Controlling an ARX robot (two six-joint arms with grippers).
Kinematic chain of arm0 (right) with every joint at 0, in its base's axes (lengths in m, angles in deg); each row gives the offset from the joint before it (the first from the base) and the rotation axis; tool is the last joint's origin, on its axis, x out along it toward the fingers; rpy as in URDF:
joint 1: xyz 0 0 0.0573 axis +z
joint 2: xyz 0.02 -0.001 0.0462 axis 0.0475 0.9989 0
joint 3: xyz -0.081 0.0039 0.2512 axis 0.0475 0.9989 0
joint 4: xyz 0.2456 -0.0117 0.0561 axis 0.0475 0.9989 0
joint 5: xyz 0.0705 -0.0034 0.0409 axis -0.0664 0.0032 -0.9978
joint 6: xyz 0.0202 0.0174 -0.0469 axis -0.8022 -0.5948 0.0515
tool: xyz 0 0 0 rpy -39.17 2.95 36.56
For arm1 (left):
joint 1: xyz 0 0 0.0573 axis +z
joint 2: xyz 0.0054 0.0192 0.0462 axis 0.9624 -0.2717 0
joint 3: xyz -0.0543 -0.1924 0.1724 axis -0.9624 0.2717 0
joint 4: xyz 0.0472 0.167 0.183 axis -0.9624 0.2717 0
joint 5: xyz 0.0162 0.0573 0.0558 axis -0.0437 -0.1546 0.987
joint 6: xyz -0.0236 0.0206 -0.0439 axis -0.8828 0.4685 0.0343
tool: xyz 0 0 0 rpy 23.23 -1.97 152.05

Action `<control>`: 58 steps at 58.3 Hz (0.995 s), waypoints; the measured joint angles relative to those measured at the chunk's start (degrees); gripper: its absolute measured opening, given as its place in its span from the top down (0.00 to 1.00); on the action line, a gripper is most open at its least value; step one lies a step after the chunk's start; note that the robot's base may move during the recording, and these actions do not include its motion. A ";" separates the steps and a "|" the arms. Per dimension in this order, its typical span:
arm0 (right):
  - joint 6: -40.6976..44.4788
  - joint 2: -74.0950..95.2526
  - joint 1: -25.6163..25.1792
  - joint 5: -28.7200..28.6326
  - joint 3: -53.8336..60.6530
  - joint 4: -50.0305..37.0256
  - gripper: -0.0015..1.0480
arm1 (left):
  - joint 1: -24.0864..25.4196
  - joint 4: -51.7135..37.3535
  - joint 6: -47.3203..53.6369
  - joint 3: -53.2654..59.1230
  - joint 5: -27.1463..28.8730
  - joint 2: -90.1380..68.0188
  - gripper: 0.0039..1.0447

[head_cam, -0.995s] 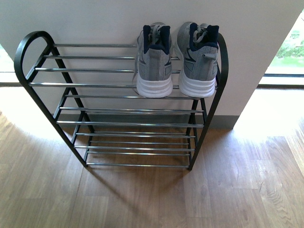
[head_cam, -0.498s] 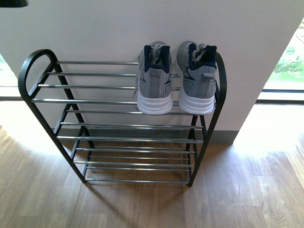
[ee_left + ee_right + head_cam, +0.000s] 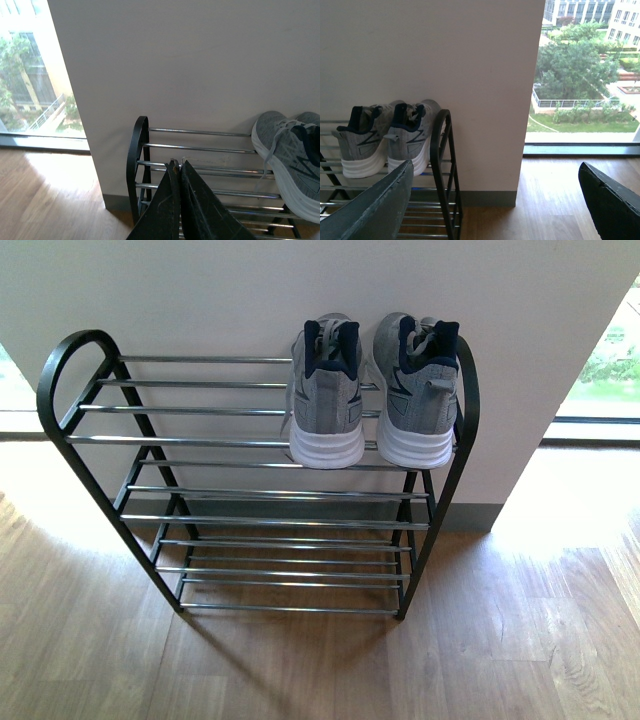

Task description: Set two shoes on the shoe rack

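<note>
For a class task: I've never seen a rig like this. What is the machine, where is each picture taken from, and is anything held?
It is a robot with two arms ending in grippers. The front view comes from a camera on its body: a shoe rack stands on a wood floor against a wall, with the left sneaker and the right sneaker side by side on its top tier. The other pictures come from wrist cameras. The left gripper is shut and empty; the right gripper is open and empty.

Grey knit shoes [image 3: 327,400] with navy collars and white soles, black-framed shoe rack [image 3: 200,440] with chrome bars, brown wood-grain floor [image 3: 300,670], off-white wall [image 3: 200,290]
</note>
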 joint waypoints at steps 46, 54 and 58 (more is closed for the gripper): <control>0.00 0.00 0.00 0.00 0.00 0.00 0.09 | 5.84 23.67 0.02 8.57 -5.86 32.20 0.99; 0.00 0.00 0.02 0.00 0.00 0.00 0.09 | 5.84 29.68 0.02 8.57 -5.86 38.77 0.99; 0.00 0.00 0.02 0.00 0.00 0.00 0.09 | 5.84 32.44 0.02 8.57 -5.86 41.68 0.99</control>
